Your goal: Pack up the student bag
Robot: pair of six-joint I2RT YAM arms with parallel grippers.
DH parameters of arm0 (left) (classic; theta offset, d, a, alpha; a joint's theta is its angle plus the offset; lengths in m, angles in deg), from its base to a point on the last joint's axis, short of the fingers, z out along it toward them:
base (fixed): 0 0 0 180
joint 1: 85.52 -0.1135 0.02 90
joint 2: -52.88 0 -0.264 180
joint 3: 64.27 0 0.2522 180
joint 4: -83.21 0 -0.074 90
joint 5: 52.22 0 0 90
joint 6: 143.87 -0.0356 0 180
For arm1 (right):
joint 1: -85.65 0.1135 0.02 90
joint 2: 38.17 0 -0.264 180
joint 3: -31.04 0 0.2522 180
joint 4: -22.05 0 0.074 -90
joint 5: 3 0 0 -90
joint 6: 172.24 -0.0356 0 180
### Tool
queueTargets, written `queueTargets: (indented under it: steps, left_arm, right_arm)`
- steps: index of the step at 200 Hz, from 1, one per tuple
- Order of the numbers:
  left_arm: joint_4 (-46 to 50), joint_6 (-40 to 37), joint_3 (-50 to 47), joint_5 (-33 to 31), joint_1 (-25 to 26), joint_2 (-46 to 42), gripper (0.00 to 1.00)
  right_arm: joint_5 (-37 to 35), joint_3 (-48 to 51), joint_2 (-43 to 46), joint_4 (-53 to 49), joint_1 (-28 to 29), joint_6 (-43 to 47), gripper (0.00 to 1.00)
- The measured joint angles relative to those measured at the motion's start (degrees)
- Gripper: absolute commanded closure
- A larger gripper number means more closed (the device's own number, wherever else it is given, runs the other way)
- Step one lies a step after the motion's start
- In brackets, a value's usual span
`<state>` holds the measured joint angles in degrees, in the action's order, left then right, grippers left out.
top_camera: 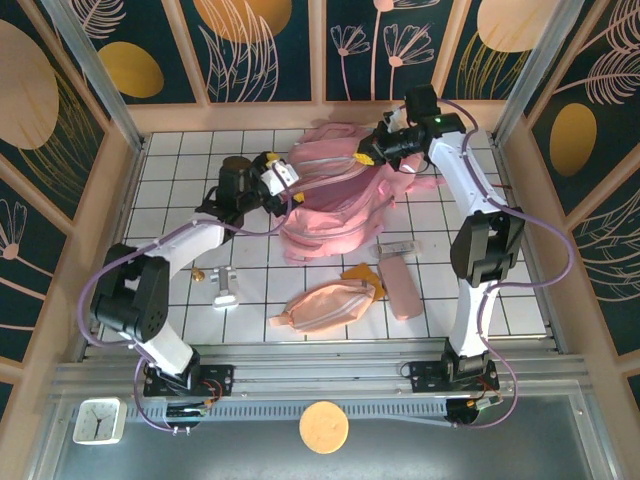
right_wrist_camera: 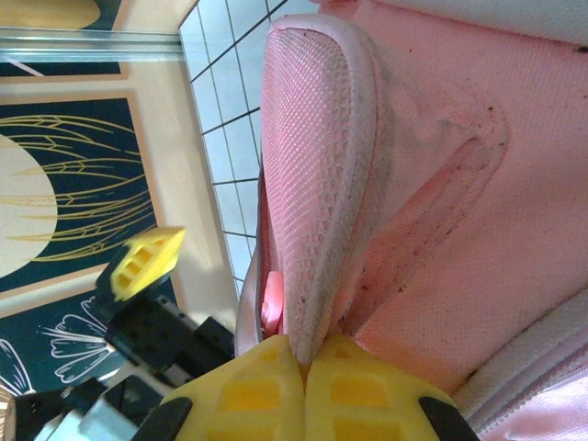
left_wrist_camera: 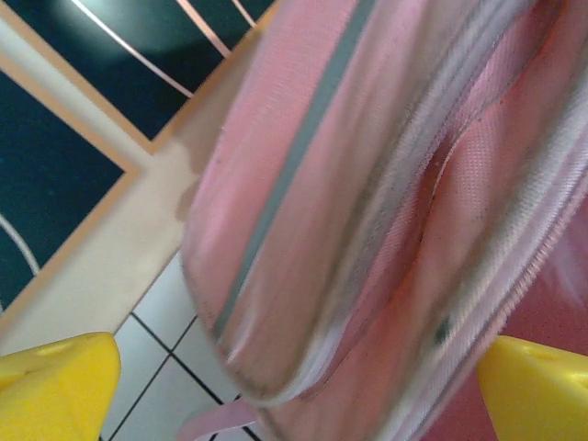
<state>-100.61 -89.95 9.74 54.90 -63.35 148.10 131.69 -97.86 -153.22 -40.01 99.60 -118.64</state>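
The bag [top_camera: 335,200] slumps at the back of the table [top_camera: 170,170], soft, floppy, probably light. The right gripper [right_wrist_camera: 305,367] is pinched tight on the bag's padded mesh edge; the left gripper [left_wrist_camera: 294,395] gapes wide against its side. I'd grab the firmer piped seams.

No readable text, label or number shows anywhere
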Motion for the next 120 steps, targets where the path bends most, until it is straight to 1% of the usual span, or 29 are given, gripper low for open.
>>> queueTargets:
  steps: [22, 30, 34, 39, 43, 46, 52, 54, 55, 57, 71, 76, 84, 97, 107, 120]
  left_arm:
    - [0.3, -0.9, 3.3, -0.9, 0.9, 4.2, 0.04]
    - [0.3, -1.0, 4.9, -1.4, 1.2, 5.7, 0.08]
    - [0.2, -1.2, 5.9, -1.7, 1.3, 6.5, 0.13]
    - [0.2, -1.1, 6.9, -2.4, 1.4, 7.5, 0.23]
    - [0.3, -0.7, 7.8, -2.8, 1.5, 8.3, 0.36]
    - [0.3, -1.0, 8.4, -3.0, 1.6, 8.8, 0.50]
    - [0.5, -0.4, 9.8, -3.5, 1.7, 10.0, 0.88]
    - [0.6, -0.4, 10.3, -3.5, 1.7, 10.4, 0.98]
    - [0.7, -0.3, 10.5, -3.5, 1.7, 10.5, 1.00]
    - [0.9, 0.0, 11.1, -3.8, 1.7, 11.0, 1.00]
    - [3.4, 1.8, 14.8, -4.2, 1.9, 13.0, 1.00]
    - [4.3, 2.5, 16.3, -4.6, 2.0, 13.6, 1.00]
    - [5.5, 3.7, 18.8, -5.4, 2.1, 14.4, 1.00]
    - [8.7, 5.9, 22.6, -7.3, 2.4, 15.3, 1.00]
    - [11.5, 8.2, 25.0, -8.9, 2.8, 15.5, 1.00]
    - [15.4, 11.7, 28.3, -11.8, 3.4, 15.7, 1.00]
  right_arm:
    - [0.0, 0.0, 0.0, 0.0, 0.4, -0.2, 1.00]
    - [0.0, 0.0, 0.0, 0.1, 0.7, -0.4, 1.00]
    - [0.0, 0.0, 0.0, 0.1, 0.8, -0.5, 1.00]
    - [0.0, 0.0, 0.0, 0.1, 0.9, -0.6, 1.00]
    - [0.0, 0.0, 0.0, 0.2, 1.0, -0.6, 1.00]
    - [0.0, 0.0, 0.0, 0.3, 1.1, -0.6, 1.00]
    - [0.0, 0.0, 0.0, 0.5, 1.3, -0.7, 1.00]
    - [0.0, 0.0, 0.0, 0.6, 1.3, -0.8, 1.00]
    - [0.0, 0.0, 0.0, 0.7, 1.4, -0.8, 1.00]
    - [0.0, 0.0, 0.0, 0.7, 1.4, -0.8, 0.98]
    - [-0.8, 0.0, 0.0, 1.4, 1.4, -1.3, 0.68]
    - [-1.1, 0.1, 0.0, 1.4, 1.3, -1.4, 0.62]
    - [-1.6, 0.2, 0.1, 1.4, 1.1, -1.1, 0.55]
    - [-4.5, 2.8, 2.1, 2.8, 0.8, -0.9, 0.48]
    - [-7.3, 7.8, 5.6, 4.8, 0.7, -0.7, 0.42]
    - [-11.6, 16.6, 12.4, 6.3, 0.7, -1.9, 0.39]
